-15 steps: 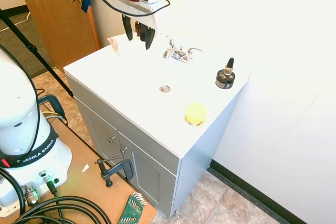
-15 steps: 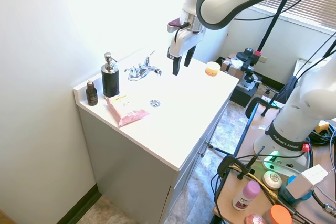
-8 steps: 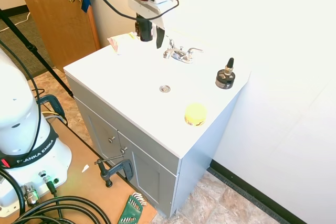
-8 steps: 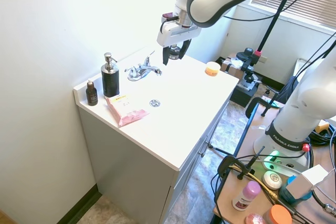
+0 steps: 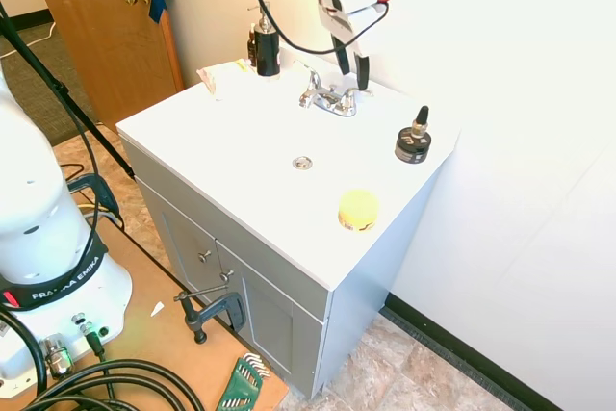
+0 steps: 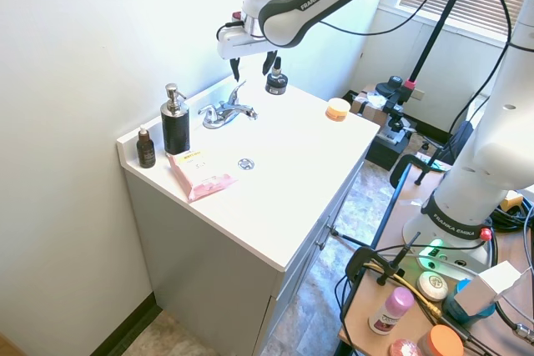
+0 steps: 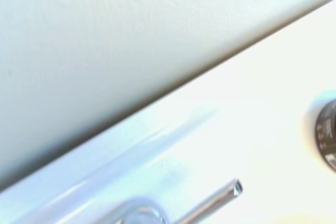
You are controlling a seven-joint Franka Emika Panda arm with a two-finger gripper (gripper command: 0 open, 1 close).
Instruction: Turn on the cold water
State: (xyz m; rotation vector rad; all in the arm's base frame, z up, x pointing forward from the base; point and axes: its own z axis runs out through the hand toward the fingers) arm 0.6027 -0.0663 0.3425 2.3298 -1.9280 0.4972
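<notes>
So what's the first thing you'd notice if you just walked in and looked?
Probably the big white robot arm bending over the white vanity top, with its end effector hanging just above the shiny chrome faucet at the back by the wall. Next, the round yellow container stands out near the front edge of the top, with a black pump bottle left of the faucet in the second exterior view.

My arm reaches in high and bends down at the wrist. My gripper [image 5: 350, 53] [image 6: 252, 64] hangs just above the faucet [image 5: 330, 97] [image 6: 225, 111], fingers parted and pointing down.
</notes>
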